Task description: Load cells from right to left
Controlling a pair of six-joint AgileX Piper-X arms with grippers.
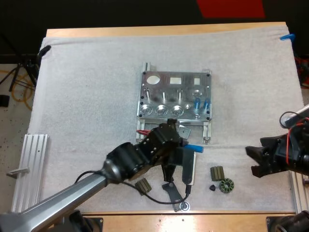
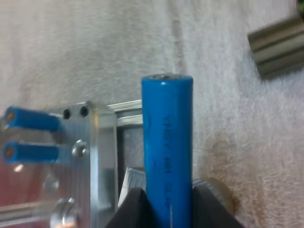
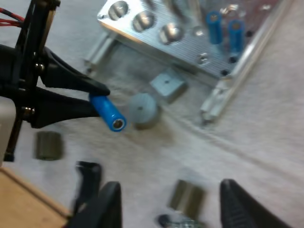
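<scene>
The metal fixture (image 1: 176, 96) lies mid-mat with two blue cylinders (image 1: 201, 103) standing in its right holes. My left gripper (image 1: 186, 147) hovers just in front of the fixture, shut on a third blue cylinder (image 1: 194, 148). In the left wrist view that blue cylinder (image 2: 167, 147) is pressed between my fingers (image 2: 137, 209), beside the fixture's corner (image 2: 95, 156). My right gripper (image 1: 255, 162) moves open high above the mat's right side, holding nothing. In the right wrist view its fingers (image 3: 111, 204) stand wide apart, facing the held cylinder (image 3: 108, 113) and the fixture (image 3: 190, 33).
Small dark parts (image 1: 217, 172) and a ribbed round piece (image 1: 226, 185) lie front right; another dark part (image 1: 143, 185) lies under my left arm. A grey disc (image 3: 142, 110) and square block (image 3: 167, 85) sit before the fixture. An aluminium rail (image 1: 29, 164) lies far left.
</scene>
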